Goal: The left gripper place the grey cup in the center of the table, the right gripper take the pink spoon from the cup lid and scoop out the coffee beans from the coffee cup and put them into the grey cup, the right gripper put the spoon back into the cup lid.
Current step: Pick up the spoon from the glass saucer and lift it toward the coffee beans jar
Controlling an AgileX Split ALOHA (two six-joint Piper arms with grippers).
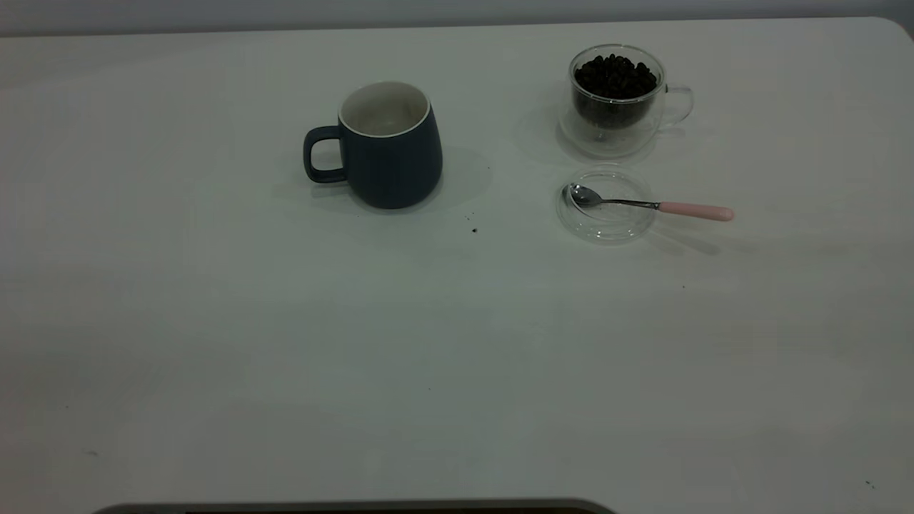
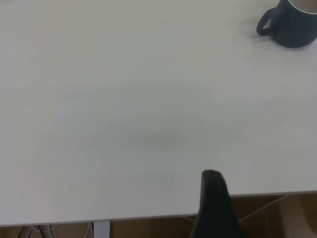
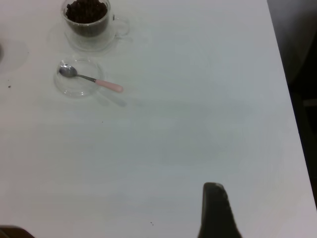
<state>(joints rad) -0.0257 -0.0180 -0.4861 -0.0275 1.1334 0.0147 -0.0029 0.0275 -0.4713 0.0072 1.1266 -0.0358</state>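
Observation:
The grey cup (image 1: pixel 389 146) stands upright on the table (image 1: pixel 457 357), left of centre toward the back, handle to the left; it also shows in the left wrist view (image 2: pixel 292 22). The coffee cup (image 1: pixel 618 100) holds the coffee beans (image 1: pixel 614 75) at the back right. In front of it lies the cup lid (image 1: pixel 607 225) with the pink spoon (image 1: pixel 646 205), bowl in the lid and pink handle over its right rim. My left gripper (image 2: pixel 213 203) is over the table's edge, far from the grey cup. My right gripper (image 3: pixel 214 208) is far from the spoon (image 3: pixel 91 79), lid (image 3: pixel 74 89) and coffee cup (image 3: pixel 88 25). Neither gripper shows in the exterior view.
A few dark specks (image 1: pixel 474 230) lie on the table in front of the grey cup. The table's edge (image 2: pixel 148 216) runs past the left gripper, with floor and cables beyond it. Another table edge (image 3: pixel 292 124) shows in the right wrist view. A dark rim (image 1: pixel 357 507) borders the near side.

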